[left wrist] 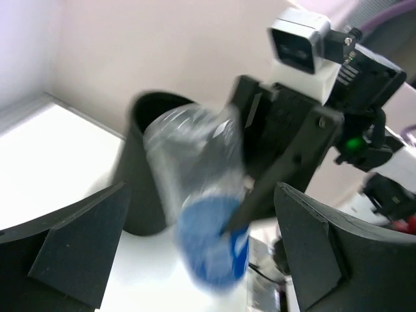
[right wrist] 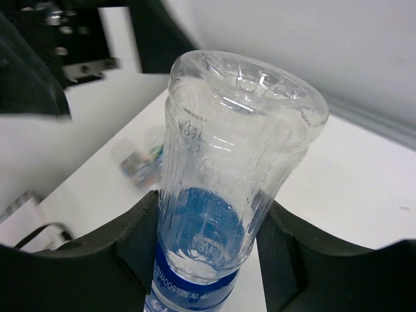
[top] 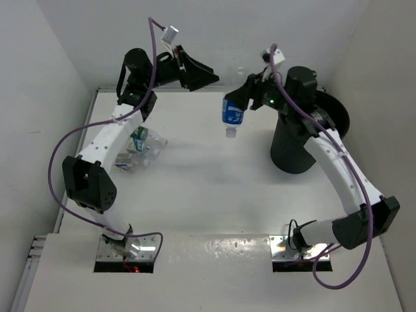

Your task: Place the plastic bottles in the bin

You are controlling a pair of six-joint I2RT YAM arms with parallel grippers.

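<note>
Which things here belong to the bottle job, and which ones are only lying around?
Job: blue-labelled bottle, held up; small bottles lying flat; black bin.
Not the job: purple cables; metal base plates.

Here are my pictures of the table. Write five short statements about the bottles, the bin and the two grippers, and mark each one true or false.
1. The right gripper holds the blue-labelled bottle above the table. True.
2. This bottle hangs with its cap pointing up. False: the cap points down.
3. The left gripper is open and holds nothing. True.
4. All the bottles are in the bin. False: other bottles lie on the table under the left arm.
5. The bin lies on its side. False: it stands upright.
</note>
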